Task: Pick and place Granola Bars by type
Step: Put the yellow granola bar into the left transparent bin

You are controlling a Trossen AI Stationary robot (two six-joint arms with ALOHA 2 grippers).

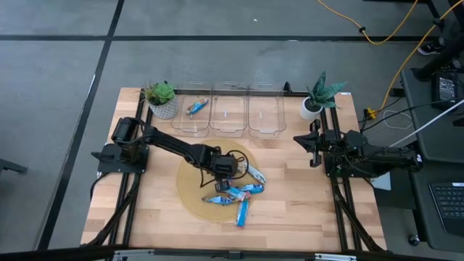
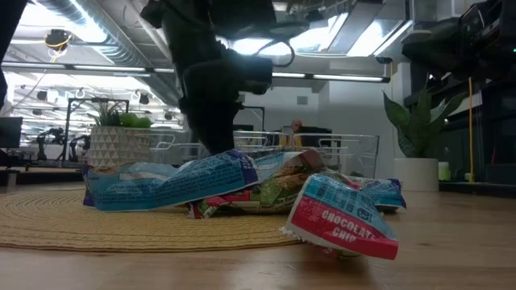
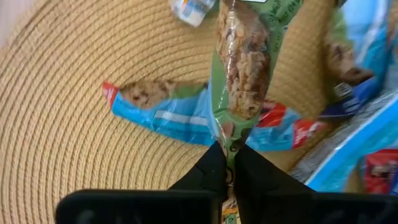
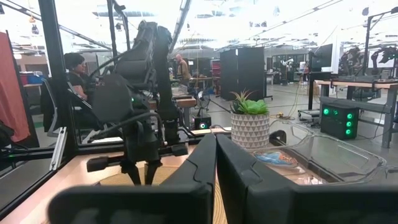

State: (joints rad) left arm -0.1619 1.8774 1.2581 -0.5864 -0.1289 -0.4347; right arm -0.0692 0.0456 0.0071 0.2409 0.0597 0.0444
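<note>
1. From overhead I see the left gripper reaching onto the round woven mat, with the pile of granola bars at its 4 o'clock, spread across the mat's right half.
2. Only my left wrist camera shows the grasp: the fingers are clamped together on the end of a green-wrapped bar, which stretches away from the fingertips over the mat, above a blue and red bar lying flat beneath it.
3. The table-level camera alone lets me read a wrapper: a red and blue bar marked "CHOCOLATE CHIP" lies nearest, off the mat's edge on bare wood, with a long blue bar at its 9 o'clock.
4. One more bar already lies in the left clear bin; the middle bin and right bin stand beside it along the table's far edge.
5. The right gripper waits at the table's right edge, at 3 o'clock from the mat; its wrist camera shows its fingers pressed together on nothing.
6. The surface is a pale wooden table, with potted plants at its far corners. The room behind has desks and a seated person.
7. Bare wood lies open between the mat and the right arm, and along the near edge.
</note>
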